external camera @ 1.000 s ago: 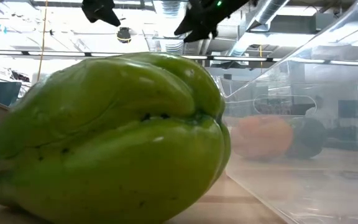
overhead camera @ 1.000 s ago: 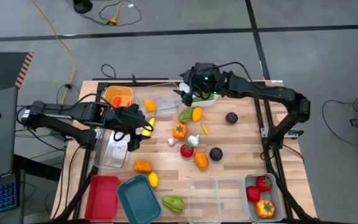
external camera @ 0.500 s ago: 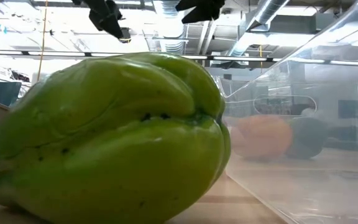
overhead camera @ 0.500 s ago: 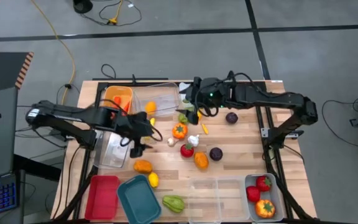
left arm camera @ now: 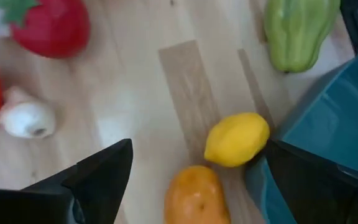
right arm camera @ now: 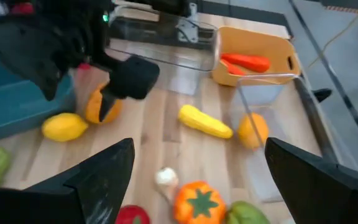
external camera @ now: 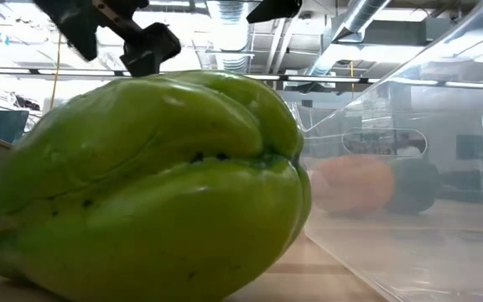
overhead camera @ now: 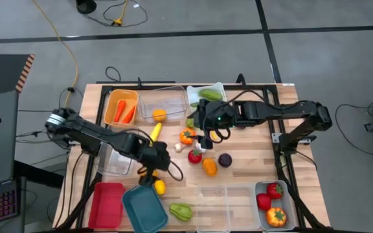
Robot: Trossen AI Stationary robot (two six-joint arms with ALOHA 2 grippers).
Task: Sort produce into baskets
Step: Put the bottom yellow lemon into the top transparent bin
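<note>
The left end effector (overhead camera: 149, 171) is hovering wide open and empty over the small rounded orange toy fruit (left arm camera: 194, 194), which is lying on the wooden tabletop (overhead camera: 251, 162) touching the smooth yellow toy lemon (left arm camera: 236, 138). The orange fruit is likely light, rigid and slippery; gripping across its narrow middle looks safest. The right end effector (overhead camera: 207, 134) is also standing open and empty near mid-table.

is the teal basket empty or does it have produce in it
Empty: the teal basket shows only bare floor in the high view; the lemon lies outside beside it.
</note>
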